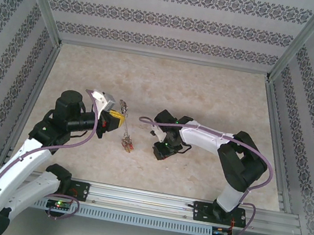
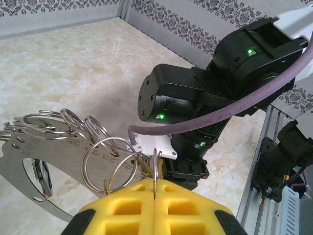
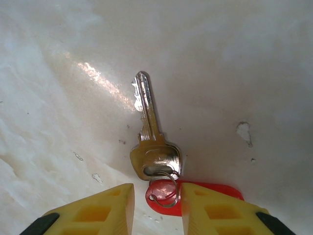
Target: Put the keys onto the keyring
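Table (image 1: 209, 96) is a beige marble-look top, glossy. The R wrist cam shows a glare streak plus a few dark specks and 1 pale chip (image 3: 243, 131) on it. 3 walls (image 1: 174, 20) around it carry grey damask wallpaper in horizontal bands, w/ alu posts at the corners. An alu rail (image 1: 142, 199) runs along the near edge, both arm bases bolted to it. L gripper (image 1: 113, 119) is up off the table, left of centre. Its yellow fingers (image 2: 122, 205) are clenched flush, pinching a thin metal ring (image 2: 155, 164) seen edge-on. That ring belongs to the keyring (image 2: 29, 156), a flat grey band w/ numbered holes and several split rings (image 2: 105, 164) through them; it hangs in the air left of the fingers. From the top cam a small bunch of keys (image 1: 126, 144) dangles below the L gripper, between the 2 arms. Can't tell if it touches the table. R gripper (image 1: 159, 150) is low over the table, just right of that bunch, wrist pointing down. Its fingers (image 3: 98, 210) stand apart, released, gripping nothing. 1 silver key (image 3: 149, 132) lies flat on the table just ahead of them, blade pointing away. The key's small ring (image 3: 166, 188) and red tag (image 3: 210, 193) sit in the gap between the fingertips. The tag runs partly under the right-hand finger. Key and keyring are apart, not joined.
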